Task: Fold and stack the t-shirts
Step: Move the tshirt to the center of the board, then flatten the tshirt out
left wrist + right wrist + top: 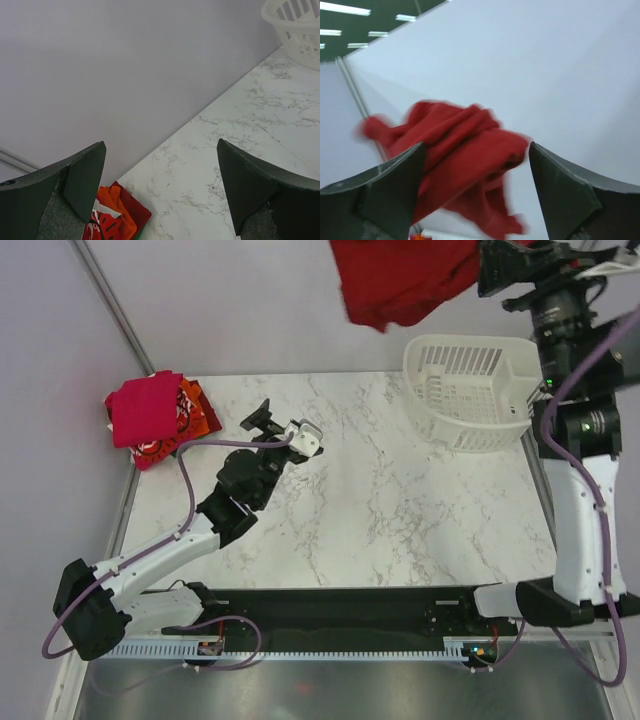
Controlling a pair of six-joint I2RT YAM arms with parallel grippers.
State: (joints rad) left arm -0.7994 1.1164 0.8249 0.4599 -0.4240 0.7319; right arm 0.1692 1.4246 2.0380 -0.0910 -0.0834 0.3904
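Two claws, both spread apart. The right gripper [476,146] is raised at the upper right of the overhead view. Only its wrist camera shows the fingers wide apart, with the dark red t-shirt [400,280] blurred beyond them; I cannot tell whether cloth touches a finger. The left gripper [160,142] hangs empty over the marble table [400,520]. Overhead, the pile of t-shirts [148,412], magenta, orange and printed red, sits at the upper left. The left wrist view catches only the pile's orange and red edge, with the white basket [470,390] at its upper right.

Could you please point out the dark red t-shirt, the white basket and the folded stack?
dark red t-shirt [400,280]: top view, bunched middle.
white basket [465,365]: top view, slotted wall.
folded stack [140,410]: top view, pink top shirt.
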